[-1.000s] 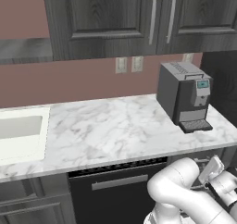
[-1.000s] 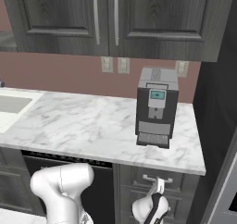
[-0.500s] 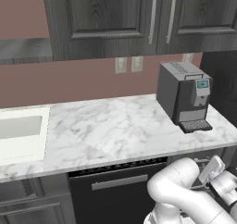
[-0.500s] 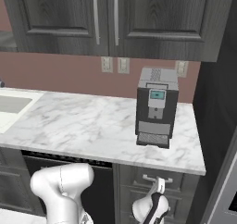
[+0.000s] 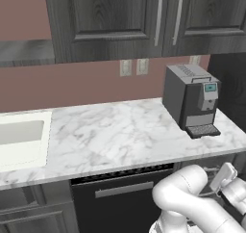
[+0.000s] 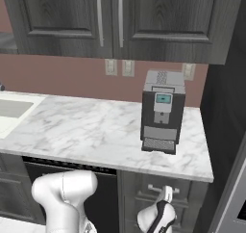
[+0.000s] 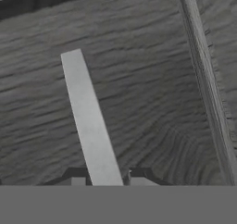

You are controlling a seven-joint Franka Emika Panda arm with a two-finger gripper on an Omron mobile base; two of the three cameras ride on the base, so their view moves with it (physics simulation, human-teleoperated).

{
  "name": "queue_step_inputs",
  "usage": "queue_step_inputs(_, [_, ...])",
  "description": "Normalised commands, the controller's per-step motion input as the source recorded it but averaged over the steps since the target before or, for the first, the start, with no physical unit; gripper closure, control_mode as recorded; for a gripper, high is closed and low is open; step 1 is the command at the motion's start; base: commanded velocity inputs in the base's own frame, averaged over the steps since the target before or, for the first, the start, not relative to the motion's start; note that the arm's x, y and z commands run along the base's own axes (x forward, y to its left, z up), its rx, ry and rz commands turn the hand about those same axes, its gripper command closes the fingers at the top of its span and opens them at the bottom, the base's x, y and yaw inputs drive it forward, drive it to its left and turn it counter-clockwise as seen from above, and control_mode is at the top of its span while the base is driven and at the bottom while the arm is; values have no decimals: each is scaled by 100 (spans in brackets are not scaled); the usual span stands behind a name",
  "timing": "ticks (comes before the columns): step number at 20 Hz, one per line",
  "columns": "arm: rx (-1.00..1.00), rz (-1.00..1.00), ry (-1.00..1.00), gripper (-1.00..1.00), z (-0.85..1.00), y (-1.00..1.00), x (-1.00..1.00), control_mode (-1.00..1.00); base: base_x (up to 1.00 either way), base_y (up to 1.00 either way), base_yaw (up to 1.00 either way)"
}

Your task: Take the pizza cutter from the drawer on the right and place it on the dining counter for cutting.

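Note:
My gripper (image 7: 109, 177) is shut on the drawer's silver bar handle (image 7: 85, 107), one dark fingertip (image 7: 77, 180) on each side of it. Behind the handle is the dark wood-grain drawer front (image 7: 152, 102), which is slightly open. In the right base view the gripper (image 6: 167, 193) sits on that handle (image 6: 156, 188), just under the right end of the marble worktop. The left base view has the hand (image 5: 225, 175) low at the right edge. The pizza cutter is hidden. The dining counter is out of view.
A dark coffee machine (image 6: 162, 110) stands on the marble worktop (image 6: 86, 131) right above the drawer. A white sink (image 5: 21, 138) is set in the worktop's left end. A black dishwasher front (image 5: 120, 193) lies left of the drawer, and a tall dark cabinet (image 6: 226, 131) on its right.
The fingers have closed in on the drawer handle. The hand has moved back a little, and the drawer has come out with it.

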Motion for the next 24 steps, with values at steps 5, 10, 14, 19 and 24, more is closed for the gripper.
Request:
queue_step_inputs(5, [0, 0, 7, 100, 0, -30, -51, -100, 0, 0, 0])
queue_step_inputs(10, [0, 0, 6, 100, 0, -37, -65, -100, 0, 0, 0])
queue_step_inputs(14, [0, 0, 9, 100, 0, -37, -65, -100, 0, 0, 0])
queue_step_inputs(19, [0, 0, 8, 100, 0, -38, -67, -100, 0, 0, 0])
queue_step_inputs(24, [0, 0, 9, 100, 0, -38, -69, -100, 0, 0, 0])
